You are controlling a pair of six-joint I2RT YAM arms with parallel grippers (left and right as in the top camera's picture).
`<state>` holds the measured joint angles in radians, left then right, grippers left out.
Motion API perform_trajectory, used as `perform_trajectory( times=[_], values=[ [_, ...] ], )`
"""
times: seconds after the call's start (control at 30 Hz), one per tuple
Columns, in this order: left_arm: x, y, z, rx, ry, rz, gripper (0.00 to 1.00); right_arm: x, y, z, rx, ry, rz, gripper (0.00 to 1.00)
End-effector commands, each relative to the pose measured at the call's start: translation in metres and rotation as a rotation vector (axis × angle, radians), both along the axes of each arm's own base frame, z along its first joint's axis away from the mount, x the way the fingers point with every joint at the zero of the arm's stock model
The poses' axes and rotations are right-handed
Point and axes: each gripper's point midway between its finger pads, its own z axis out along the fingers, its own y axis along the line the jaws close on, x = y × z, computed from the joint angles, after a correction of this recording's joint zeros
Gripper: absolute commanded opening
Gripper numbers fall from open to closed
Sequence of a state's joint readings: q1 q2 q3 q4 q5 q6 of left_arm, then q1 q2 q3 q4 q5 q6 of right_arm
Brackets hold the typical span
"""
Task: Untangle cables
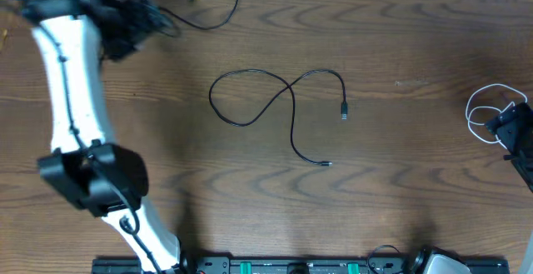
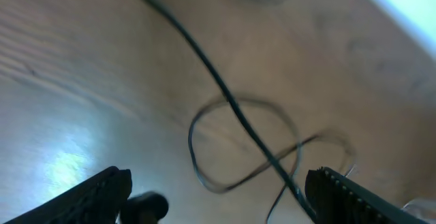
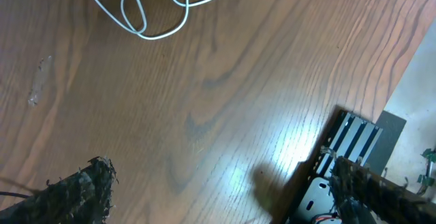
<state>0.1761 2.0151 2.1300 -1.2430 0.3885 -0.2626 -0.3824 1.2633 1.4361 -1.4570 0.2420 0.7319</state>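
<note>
Centrally, black cable (image 1: 291, 91) lies looped; white cable (image 3: 155, 38) coiled near right gripper (image 3: 221, 183).

Table (image 1: 400, 166): brown wood, darker wavy grain, pale glare patches. Centre cable (image 1: 292, 112): black. Far-edge cable (image 1: 236, 3): black. Right-hand cable (image 3: 153, 38): white. Left arm (image 1: 71, 82): white shell, black joints. Left pincer (image 2: 218, 197) and right pincer (image 3: 225, 197): black.

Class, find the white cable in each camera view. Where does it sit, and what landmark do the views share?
Overhead: white cable coiled at the far right edge.
Left wrist: not in it; only a black cable shows.
Right wrist: white cable looped at top left.
Shared landmark: the wood-grain table.
</note>
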Motion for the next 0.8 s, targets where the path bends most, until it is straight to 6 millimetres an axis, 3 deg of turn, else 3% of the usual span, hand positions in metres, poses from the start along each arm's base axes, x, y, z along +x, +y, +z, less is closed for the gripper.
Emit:
perform_trajectory(
  times=[0.0,0.13,0.33,0.4,0.53,0.63,0.77],
  values=[
    [-0.007,-0.011,-0.029,0.147,0.085,-0.026,0.87,-0.002,-0.002,0.001,-0.006,-0.002,-0.022,0.99],
    [-0.011,0.010,-0.044,0.352,0.134,0.059,0.87,-0.002,-0.002,0.001,-0.006,-0.002,-0.021,0.99],
    [-0.013,0.036,-0.049,0.451,0.148,0.123,0.87,-0.002,-0.002,0.001,-0.006,-0.002,-0.021,0.99],
    [-0.013,0.056,-0.047,0.527,0.149,0.165,0.87,-0.002,-0.002,0.001,-0.006,-0.002,-0.021,0.99],
    [-0.025,0.114,-0.041,0.700,0.189,0.311,0.87,-0.002,-0.002,0.001,-0.006,-0.002,-0.021,0.99],
    [-0.040,0.151,-0.053,0.648,0.245,0.401,0.87,-0.002,-0.002,0.001,-0.006,-0.002,-0.021,0.99],
    [-0.064,0.184,-0.086,0.373,0.330,0.519,0.87,-0.002,-0.002,0.001,-0.006,-0.002,-0.021,0.99]
  ],
)
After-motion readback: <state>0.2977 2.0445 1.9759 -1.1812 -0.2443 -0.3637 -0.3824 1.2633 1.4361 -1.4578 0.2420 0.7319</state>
